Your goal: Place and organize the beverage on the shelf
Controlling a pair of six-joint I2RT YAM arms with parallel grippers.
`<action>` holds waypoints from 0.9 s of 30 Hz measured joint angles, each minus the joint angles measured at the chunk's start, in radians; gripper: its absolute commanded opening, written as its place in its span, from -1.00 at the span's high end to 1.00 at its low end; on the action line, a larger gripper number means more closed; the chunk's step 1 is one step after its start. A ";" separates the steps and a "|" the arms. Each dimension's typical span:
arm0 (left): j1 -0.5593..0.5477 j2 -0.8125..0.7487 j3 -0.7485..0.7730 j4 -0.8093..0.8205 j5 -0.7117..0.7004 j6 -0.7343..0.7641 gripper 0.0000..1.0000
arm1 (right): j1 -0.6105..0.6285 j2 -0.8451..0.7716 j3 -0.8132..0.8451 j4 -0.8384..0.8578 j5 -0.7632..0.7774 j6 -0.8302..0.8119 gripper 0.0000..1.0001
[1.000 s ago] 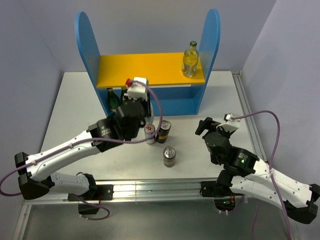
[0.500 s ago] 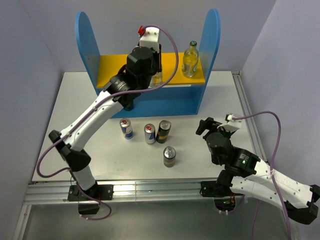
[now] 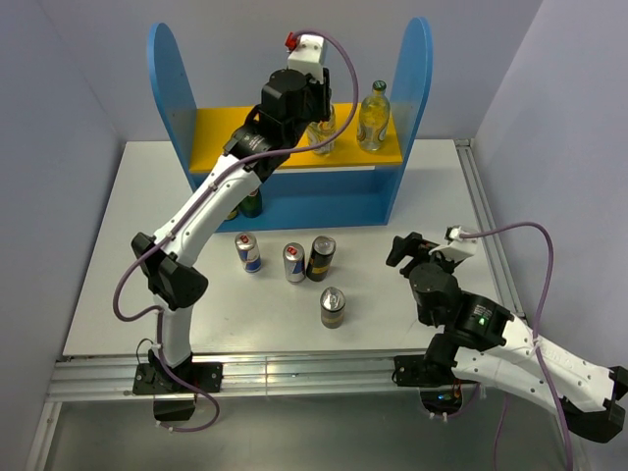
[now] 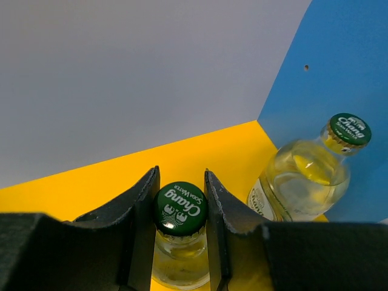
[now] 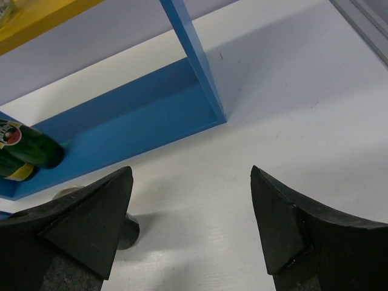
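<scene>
The blue shelf [image 3: 167,78] has a yellow upper board [image 3: 226,137]. My left gripper [image 3: 312,106] reaches over that board and is shut on the green cap of a clear glass bottle [image 4: 180,209], which hangs upright at the board [image 4: 91,188]. The second clear bottle [image 3: 372,116] stands just to its right, by the right side panel [image 4: 339,73]; it also shows in the left wrist view [image 4: 306,179]. Two blue-and-silver cans [image 3: 247,252] [image 3: 294,262] and two black-and-gold cans [image 3: 321,258] [image 3: 334,307] stand on the table. My right gripper [image 3: 402,247] is open and empty above the table [image 5: 191,200].
Green bottles [image 3: 252,201] lie or stand on the blue lower level [image 5: 121,127], also seen in the right wrist view [image 5: 24,151]. The white table [image 3: 432,186] ends at a metal rail in front. Grey walls close in the sides.
My left arm rose from in front of the shelf up to the yellow board with the bottle, then moved right toward the second bottle. The right arm has barely moved.
</scene>
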 measured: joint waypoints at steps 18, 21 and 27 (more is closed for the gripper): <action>0.006 0.076 0.017 0.154 0.162 -0.075 0.22 | 0.000 -0.025 -0.006 0.004 -0.008 0.000 -0.70; 0.000 0.076 -0.001 0.187 0.167 -0.068 -0.12 | 0.000 -0.025 -0.006 0.004 -0.008 0.000 -0.70; -0.032 0.076 -0.003 0.209 0.166 -0.048 -0.57 | 0.000 -0.029 -0.006 0.004 -0.012 0.000 -0.70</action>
